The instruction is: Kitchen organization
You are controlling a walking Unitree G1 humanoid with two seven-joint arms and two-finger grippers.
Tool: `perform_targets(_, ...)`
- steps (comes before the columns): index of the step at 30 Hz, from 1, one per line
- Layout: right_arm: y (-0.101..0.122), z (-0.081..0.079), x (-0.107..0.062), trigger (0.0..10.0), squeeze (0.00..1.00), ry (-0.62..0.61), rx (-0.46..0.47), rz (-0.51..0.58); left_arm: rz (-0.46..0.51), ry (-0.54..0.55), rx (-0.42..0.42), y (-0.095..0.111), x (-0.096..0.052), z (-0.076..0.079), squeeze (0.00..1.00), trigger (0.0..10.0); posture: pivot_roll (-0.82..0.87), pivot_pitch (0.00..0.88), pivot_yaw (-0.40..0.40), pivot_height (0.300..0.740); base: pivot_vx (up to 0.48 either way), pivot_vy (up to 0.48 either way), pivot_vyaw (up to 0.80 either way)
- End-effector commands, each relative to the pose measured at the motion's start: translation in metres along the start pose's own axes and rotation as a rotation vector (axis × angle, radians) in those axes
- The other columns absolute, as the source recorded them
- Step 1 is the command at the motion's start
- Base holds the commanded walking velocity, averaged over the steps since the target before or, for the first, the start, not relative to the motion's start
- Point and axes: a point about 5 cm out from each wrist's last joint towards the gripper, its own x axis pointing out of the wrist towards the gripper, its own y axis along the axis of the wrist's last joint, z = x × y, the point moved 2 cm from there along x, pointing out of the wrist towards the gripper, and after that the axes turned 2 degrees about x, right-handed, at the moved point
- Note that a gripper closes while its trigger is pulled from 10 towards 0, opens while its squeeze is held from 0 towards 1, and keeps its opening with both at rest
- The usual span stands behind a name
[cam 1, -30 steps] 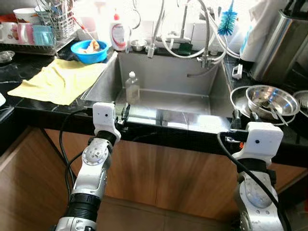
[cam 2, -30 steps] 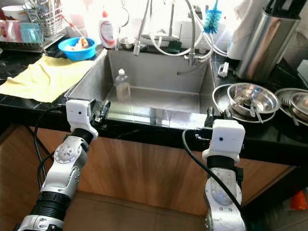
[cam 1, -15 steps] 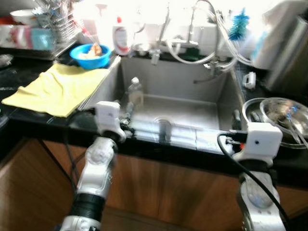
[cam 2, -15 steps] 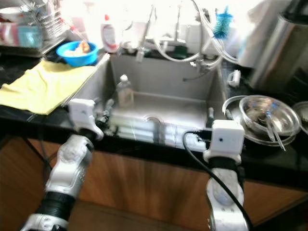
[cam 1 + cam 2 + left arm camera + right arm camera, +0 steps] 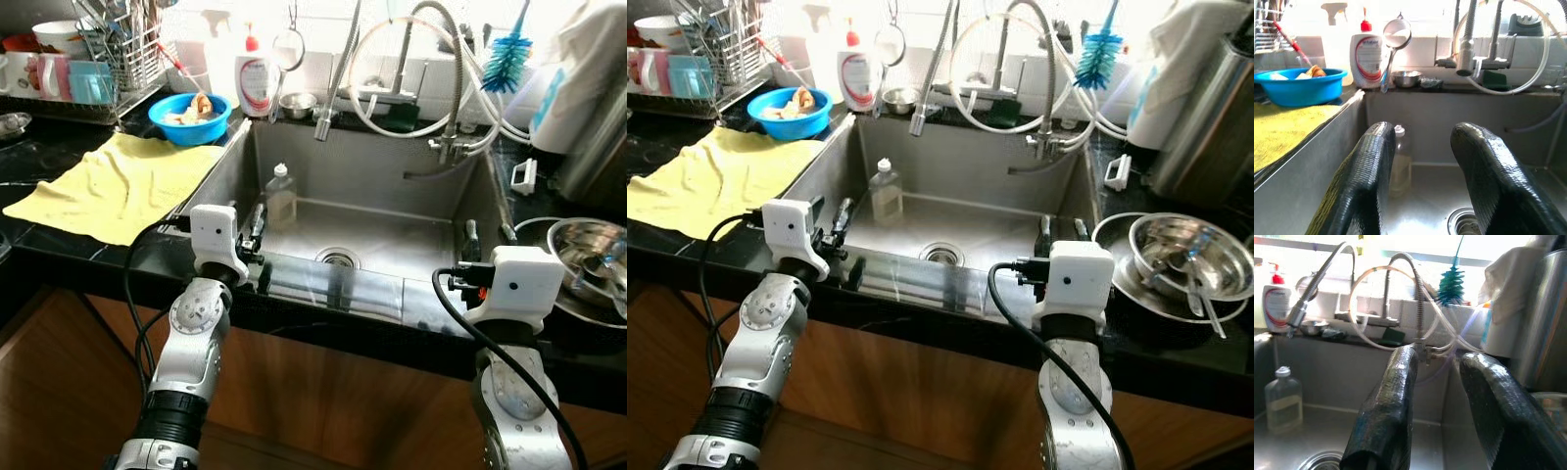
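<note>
While poised at the near rim of the sink [image 5: 470, 196], holds left gripper [image 5: 1422, 166] and right gripper [image 5: 1449, 401] apart and empty. Seems an approach step. Probably calls next for reaching to the small clear bottle [image 5: 280, 196] standing far left in the basin.

Strong daylight comes at you from behind the faucet [image 5: 411, 59], washing the back wall and the tops of all four views nearly white. The sink [image 5: 382, 157] walls carry soft glare, and a bright reflection lies on its front rim. You get sharp head views; below the counter the cabinet falls into shade. In the wrist views the near black fingers [image 5: 1361, 186] look soft, gleaming with small highlights
</note>
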Motion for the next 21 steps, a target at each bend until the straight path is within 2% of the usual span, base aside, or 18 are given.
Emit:
perform_targets(1, 0.0017, 0.0014, 0.0002, 10.0, 0.0, -0.003, 0.0, 0.001, -0.001, -0.011, -0.01, -0.0006, 0.0004, 0.0033, 0.0, 10.0, -0.14, 0.0, -0.005, 0.74, 0.0, 0.0, -0.73)
perform_targets(15, 0.002, -0.0027, 0.0004, 10.0, 0.0, 0.016, 0.003, 0.001, -0.004, 0.003, -0.015, -0.0016, -0.0007, 0.002, 0.0, 10.0, -0.14, 0.0, -0.008, 0.74, 0.0, 0.0, -0.71)
perform_targets(21, 0.004, -0.0035, 0.0009, 10.0, 0.0, 0.022, -0.005, 0.017, -0.002, 0.003, -0.016, -0.0014, -0.0005, 0.0022, 0.0, 10.0, -0.14, 0.0, -0.007, 0.74, 0.0, 0.0, 0.0)
